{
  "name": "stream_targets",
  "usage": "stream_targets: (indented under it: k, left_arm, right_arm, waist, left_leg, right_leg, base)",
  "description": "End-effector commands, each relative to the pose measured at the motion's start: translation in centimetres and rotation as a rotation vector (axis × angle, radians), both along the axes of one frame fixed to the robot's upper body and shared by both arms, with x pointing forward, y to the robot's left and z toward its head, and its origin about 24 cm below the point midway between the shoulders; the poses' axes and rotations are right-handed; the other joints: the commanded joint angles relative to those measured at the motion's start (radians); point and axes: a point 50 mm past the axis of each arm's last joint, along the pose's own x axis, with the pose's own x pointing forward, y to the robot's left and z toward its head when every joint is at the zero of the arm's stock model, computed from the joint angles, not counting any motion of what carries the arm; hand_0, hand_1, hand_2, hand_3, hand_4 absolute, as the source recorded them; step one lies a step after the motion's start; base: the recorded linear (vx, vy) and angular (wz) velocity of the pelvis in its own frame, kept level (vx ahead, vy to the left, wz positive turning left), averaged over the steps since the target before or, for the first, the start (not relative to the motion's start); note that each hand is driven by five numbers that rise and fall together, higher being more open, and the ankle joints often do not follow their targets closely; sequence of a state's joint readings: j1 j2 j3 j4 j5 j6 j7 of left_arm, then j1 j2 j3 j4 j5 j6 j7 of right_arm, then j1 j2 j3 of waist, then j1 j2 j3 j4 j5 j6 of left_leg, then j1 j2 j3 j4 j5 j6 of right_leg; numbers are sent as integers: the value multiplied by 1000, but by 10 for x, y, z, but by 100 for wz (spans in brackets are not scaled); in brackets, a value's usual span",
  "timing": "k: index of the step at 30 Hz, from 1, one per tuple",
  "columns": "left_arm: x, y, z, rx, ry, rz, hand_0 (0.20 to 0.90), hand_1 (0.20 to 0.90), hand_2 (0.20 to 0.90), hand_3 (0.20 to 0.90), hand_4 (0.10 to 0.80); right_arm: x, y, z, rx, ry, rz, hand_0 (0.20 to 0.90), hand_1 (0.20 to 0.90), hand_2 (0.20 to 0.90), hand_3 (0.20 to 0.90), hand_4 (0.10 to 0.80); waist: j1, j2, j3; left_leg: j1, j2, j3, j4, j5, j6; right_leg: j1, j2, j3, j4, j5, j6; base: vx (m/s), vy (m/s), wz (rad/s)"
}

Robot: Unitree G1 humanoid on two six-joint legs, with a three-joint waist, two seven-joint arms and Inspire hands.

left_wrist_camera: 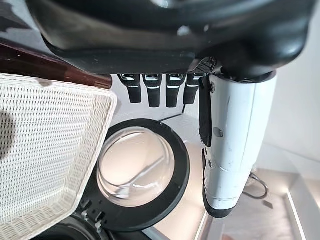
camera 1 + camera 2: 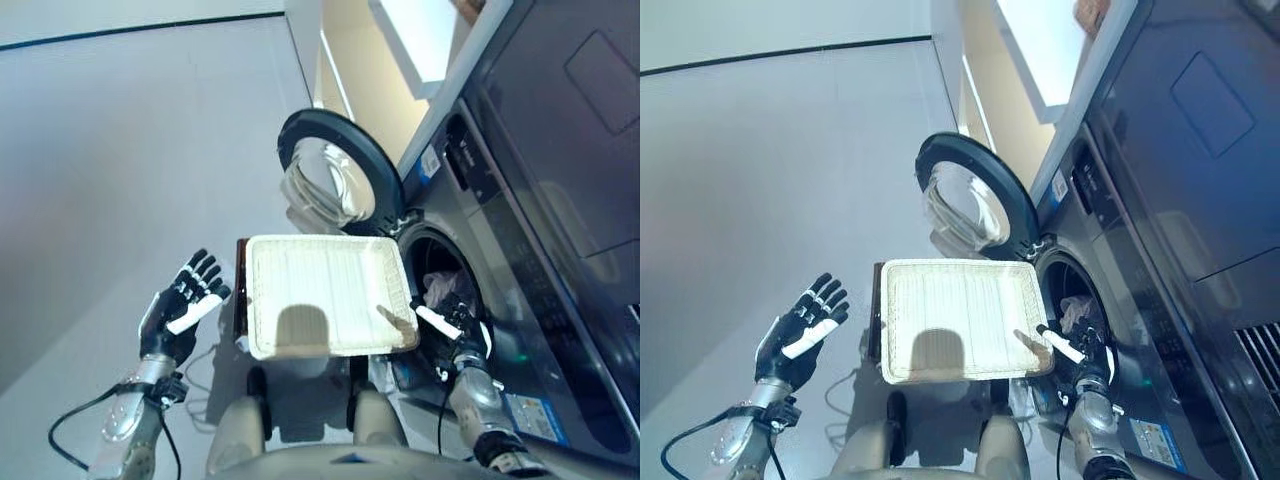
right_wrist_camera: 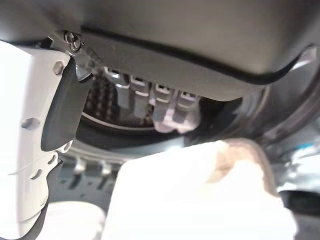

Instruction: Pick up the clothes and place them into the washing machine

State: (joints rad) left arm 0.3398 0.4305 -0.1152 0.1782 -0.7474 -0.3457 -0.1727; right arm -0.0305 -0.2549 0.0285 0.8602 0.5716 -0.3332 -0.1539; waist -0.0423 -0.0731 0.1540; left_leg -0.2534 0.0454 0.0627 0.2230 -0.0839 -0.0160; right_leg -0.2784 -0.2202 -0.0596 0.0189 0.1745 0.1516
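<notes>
Clothes (image 2: 437, 287), pale and bunched, lie inside the drum of the washing machine (image 2: 560, 250), just past the rim of its round opening; in my right wrist view I see the same light cloth (image 3: 200, 195) heaped close below the fingers. My right hand (image 2: 455, 318) sits at the mouth of that opening, beside the near right corner of the basket. Its white-covered thumb stands away from the fingers, which look straight and loose in the wrist view, and I see nothing clasped between them, though the cloth lies very near. The round glass door (image 2: 335, 180) hangs swung open beyond the basket's far edge. The white woven basket (image 2: 325, 295) rests on a dark stand between my arms, and I see nothing in it. My left hand (image 2: 185, 305) hovers off the basket's left edge, well apart from it, palm spread, fingers straight and fanned, holding nothing, above the grey floor (image 2: 120, 150).
</notes>
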Motion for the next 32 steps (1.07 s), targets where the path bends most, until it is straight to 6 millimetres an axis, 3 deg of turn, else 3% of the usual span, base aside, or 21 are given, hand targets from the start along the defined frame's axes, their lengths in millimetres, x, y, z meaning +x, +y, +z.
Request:
stream_targets:
  k: [1,5,7,9,13,17,26,32]
  left_arm:
    - [8,7,21,73,-131,21,900,900,900,900,800]
    - [4,7,11,81,-89,35,900,900,900,900,800]
    - [0,6,3,99,-51,43,900,900,900,900,800]
    - [-1,4,-6,100,-15,68,900,900,900,900,800]
    - [-4,-1,-12,98,10,73,900,900,900,900,800]
    - [-7,-7,-14,89,19,58,900,900,900,900,800]
    - [-5,-6,-21,126,54,67,900,900,900,900,800]
    - [-2,-7,-24,140,70,66,900,900,900,900,800]
  right_arm:
    - [17,-17,31,-82,-181,14,900,900,900,900,800]
    - [11,-9,26,-50,-178,34,900,900,900,900,800]
    - [5,1,18,-27,-144,55,900,900,900,900,800]
    - [8,24,13,-14,-123,154,900,900,900,900,800]
    - [4,40,7,-5,-92,229,900,900,900,900,800]
    - [15,62,7,-122,-51,394,900,900,900,900,800]
    - [41,75,14,-168,-58,410,900,900,900,900,800]
    - [32,74,11,-124,-58,406,900,900,900,900,800]
  waist:
    - [3,18,-57]
    - [7,14,-74]
    - [11,10,-85]
    - [18,7,-102]
    - [25,4,-108]
    - [42,2,-116]
    - [72,-9,-135]
    - [74,-16,-150]
  left_leg:
    - [60,69,-35,-214,153,-72]
    - [109,74,-26,-237,152,-72]
    - [138,74,-19,-241,146,-70]
    - [174,72,-13,-252,139,-68]
    - [208,70,-9,-259,131,-66]
    - [232,66,-9,-275,128,-63]
    - [244,63,-19,-284,128,-62]
    - [264,66,-22,-278,118,-62]
  right_leg:
    - [56,-24,-35,22,-56,54]
    - [94,-21,-42,9,-57,57]
    - [121,-21,-47,-1,-55,59]
    - [151,-20,-49,-14,-58,61]
    - [185,-22,-50,-19,-63,61]
    - [216,-24,-60,-35,-69,61]
    - [236,-26,-74,-39,-70,66]
    - [257,-23,-76,-35,-79,65]
  base:
    - [81,20,-5]
    - [81,15,-9]
    - [96,22,-9]
    - [78,24,-12]
    - [73,24,-12]
    - [56,20,-1]
    - [20,2,7]
    - [1,1,2]
